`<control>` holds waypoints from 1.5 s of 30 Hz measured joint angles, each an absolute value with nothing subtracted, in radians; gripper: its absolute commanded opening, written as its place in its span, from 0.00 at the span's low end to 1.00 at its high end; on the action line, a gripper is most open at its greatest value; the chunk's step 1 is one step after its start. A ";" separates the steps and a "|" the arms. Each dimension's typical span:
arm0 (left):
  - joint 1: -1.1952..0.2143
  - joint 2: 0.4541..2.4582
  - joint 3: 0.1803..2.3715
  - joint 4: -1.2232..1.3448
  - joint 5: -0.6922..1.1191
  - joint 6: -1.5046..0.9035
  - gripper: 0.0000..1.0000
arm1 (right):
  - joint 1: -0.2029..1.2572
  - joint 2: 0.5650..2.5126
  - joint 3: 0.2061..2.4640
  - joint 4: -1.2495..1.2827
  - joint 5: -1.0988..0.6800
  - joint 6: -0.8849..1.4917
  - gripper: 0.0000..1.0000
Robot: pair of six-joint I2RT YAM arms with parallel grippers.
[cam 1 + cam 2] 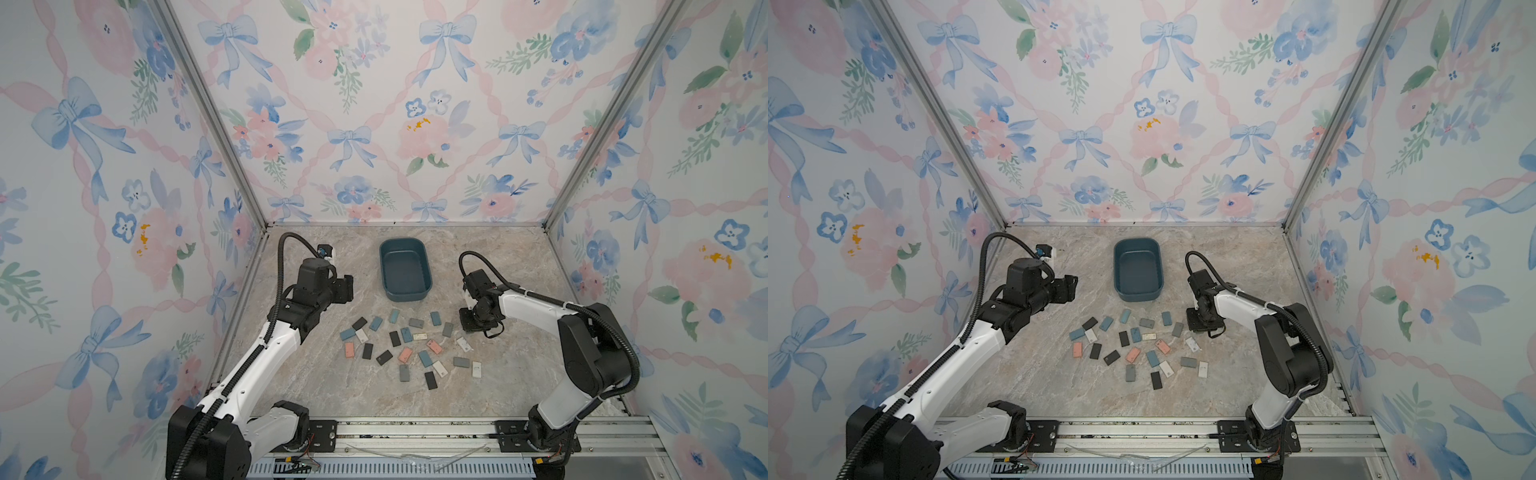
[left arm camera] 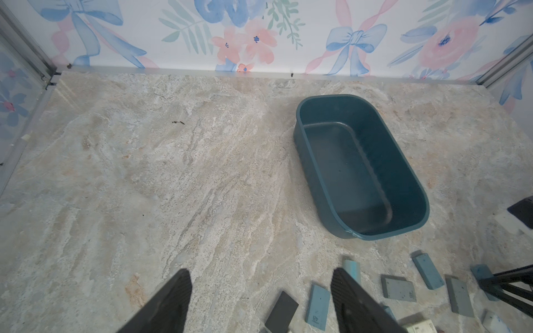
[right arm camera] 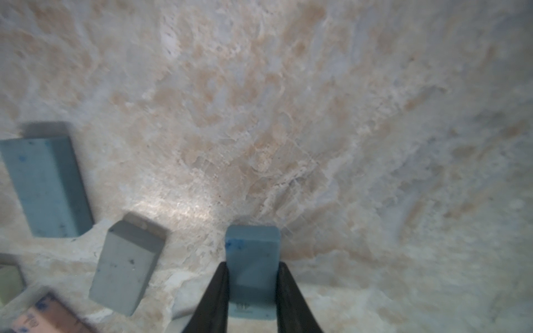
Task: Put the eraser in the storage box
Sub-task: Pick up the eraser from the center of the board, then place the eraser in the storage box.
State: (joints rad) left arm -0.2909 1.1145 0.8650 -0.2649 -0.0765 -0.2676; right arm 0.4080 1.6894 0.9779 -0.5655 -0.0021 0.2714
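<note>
Eraser (image 3: 252, 245) is low over the table (image 1: 332, 395), pinched in your right gripper (image 3: 253, 266); lifted or resting, can't tell. Table: beige-grey marble pattern, glossy patch near the fingers. Room: floral wallpaper (image 1: 374, 124) with blue bows on three sides, metal rail (image 1: 415, 432) along the front. Eraser look: blue slab, darker blue specks, rounded corners, faint stamp at the wrist end. Long axis runs straight out along the fingers, which press its two long sides; free end points away from the wrist. In both top views the gripper hides it, at the right edge of the eraser scatter (image 1: 405, 354), near the box (image 1: 409, 296) (image 1: 1138, 296) but apart. Your left gripper (image 2: 259, 291) hangs open, empty, left of the box.
</note>
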 measured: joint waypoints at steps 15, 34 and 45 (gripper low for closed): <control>-0.291 1.089 0.855 -0.257 -0.093 -0.271 0.77 | 0.408 1.684 1.006 -0.596 0.013 0.271 0.26; -0.291 1.089 0.853 -0.257 -0.081 -0.263 0.79 | 0.477 1.721 1.451 -0.698 -0.033 0.265 0.28; -0.287 1.089 0.849 -0.257 -0.077 -0.258 0.78 | 0.546 2.020 1.824 -0.765 -0.083 0.250 0.28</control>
State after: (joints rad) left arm -0.2867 1.0893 0.8490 -0.2565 -0.0769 -0.2581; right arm 0.5465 2.0205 1.8240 -0.7650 -0.0826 0.2501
